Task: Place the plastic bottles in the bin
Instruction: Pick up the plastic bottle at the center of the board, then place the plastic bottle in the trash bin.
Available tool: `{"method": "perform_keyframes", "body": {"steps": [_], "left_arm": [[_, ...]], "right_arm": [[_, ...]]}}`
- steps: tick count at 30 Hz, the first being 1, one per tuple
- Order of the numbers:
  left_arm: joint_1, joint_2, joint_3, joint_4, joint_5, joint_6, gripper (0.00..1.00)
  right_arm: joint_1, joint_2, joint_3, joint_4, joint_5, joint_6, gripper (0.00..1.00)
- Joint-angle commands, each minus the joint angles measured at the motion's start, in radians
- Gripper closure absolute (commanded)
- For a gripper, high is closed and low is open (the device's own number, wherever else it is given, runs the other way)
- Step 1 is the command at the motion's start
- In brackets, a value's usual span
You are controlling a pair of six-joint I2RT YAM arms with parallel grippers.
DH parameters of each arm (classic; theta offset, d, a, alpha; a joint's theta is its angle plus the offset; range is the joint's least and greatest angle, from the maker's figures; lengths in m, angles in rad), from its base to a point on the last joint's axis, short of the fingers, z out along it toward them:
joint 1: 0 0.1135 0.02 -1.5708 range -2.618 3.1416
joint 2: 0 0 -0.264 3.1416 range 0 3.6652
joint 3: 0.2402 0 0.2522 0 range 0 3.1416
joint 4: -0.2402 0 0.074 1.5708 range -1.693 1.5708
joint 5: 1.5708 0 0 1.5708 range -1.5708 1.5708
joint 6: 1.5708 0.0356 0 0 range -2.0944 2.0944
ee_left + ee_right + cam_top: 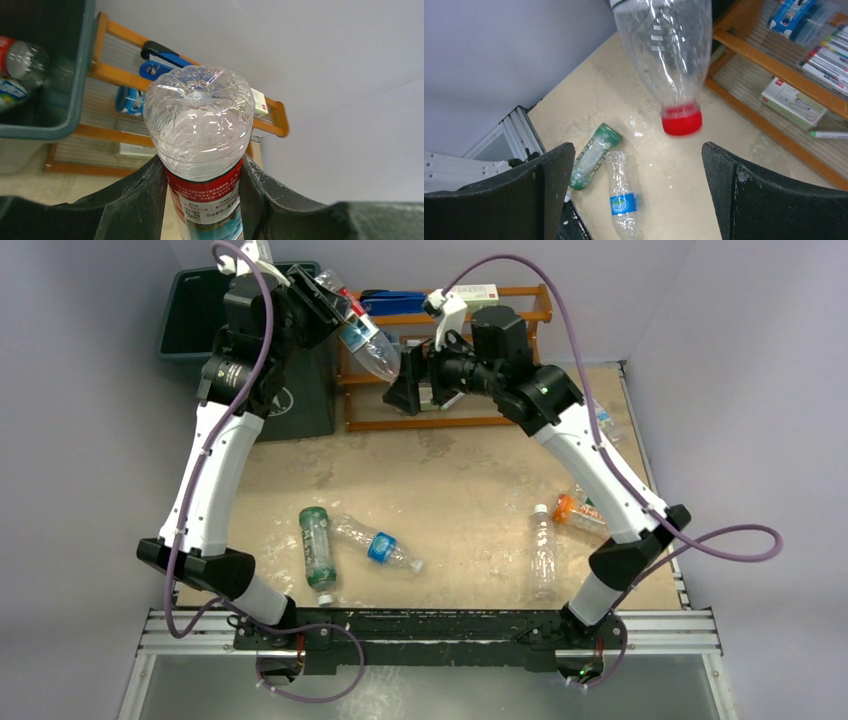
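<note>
My left gripper (343, 315) (202, 167) is shut on a clear plastic bottle (372, 345) (200, 115), gripping its red label. The bottle hangs in the air beside the bin's right end, base up, in front of the rack. Its red cap end (681, 122) hangs just ahead of my right gripper (408, 382) (638, 147), which is open and empty. The dark green bin (178, 300) (75, 100) stands back left and holds a few bottles (22, 60). On the table lie a green bottle (317, 545) (594, 155) and a clear blue-labelled bottle (381, 546) (624, 202).
A clear white-capped bottle (542, 552) and an orange bottle (577, 511) lie near the right arm; another bottle (606, 422) lies at the right edge. The wooden rack (520, 315) (120, 77) (774, 55) with markers and boxes stands at the back.
</note>
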State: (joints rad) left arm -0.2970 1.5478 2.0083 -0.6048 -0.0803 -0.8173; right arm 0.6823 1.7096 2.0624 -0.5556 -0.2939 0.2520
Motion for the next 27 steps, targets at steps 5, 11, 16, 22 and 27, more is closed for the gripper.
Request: {"method": "perform_keyframes", "body": {"steps": [5, 11, 16, 22, 27], "left_arm": [[0.003, 0.061, 0.178, -0.011, -0.148, 0.196, 0.62], [0.058, 0.070, 0.190, 0.060, -0.258, 0.249, 0.60], [0.148, 0.032, 0.144, 0.203, -0.308, 0.221, 0.60], [0.272, 0.044, 0.131, 0.286, -0.295, 0.180, 0.60], [0.301, 0.072, 0.116, 0.321, -0.309, 0.185, 0.60]], "right_arm": [[0.002, -0.212, -0.199, 0.005, 0.044, 0.046, 0.00], [0.002, -0.245, -0.341, -0.016, 0.003, 0.056, 0.00], [0.002, -0.229, -0.394, -0.051, -0.020, 0.046, 0.00], [0.002, -0.204, -0.432, -0.083, -0.048, 0.027, 0.00], [0.003, -0.183, -0.454, -0.099, -0.057, -0.012, 0.00]]}}
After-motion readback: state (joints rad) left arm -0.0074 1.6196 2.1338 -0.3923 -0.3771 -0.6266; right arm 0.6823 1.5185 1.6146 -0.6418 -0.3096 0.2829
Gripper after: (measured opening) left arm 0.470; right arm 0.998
